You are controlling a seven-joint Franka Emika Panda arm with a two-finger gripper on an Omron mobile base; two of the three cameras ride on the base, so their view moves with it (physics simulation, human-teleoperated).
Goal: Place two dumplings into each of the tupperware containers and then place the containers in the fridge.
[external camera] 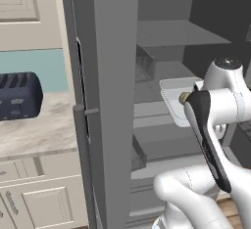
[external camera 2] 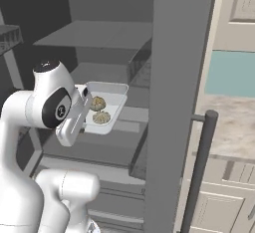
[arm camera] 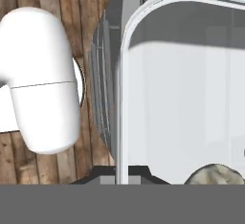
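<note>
Hard to see: the gripper (external camera 2: 82,108) fingers are hidden behind the hand and the box rim; in the hand view only a bit of one dumpling (arm camera: 215,175) peeks up at the bottom edge.
Claw: squeezed tight on the near rim of the tupperware container (external camera 2: 113,88), holding it up in the air.
Box: one container, tilted a little, in front of the open fridge (external camera 2: 99,38) and above its lower shelf.
Dumplings: two dumplings (external camera 2: 98,109), side by side, touching, near the end of the box by the claw.
Fridge: open, grey shelves and wire baskets inside.
Around: the fridge door (external camera: 105,101) stands open beside the box; a dark blue toaster (external camera: 17,96) sits on the counter (external camera: 44,130), near its back edge.
</note>
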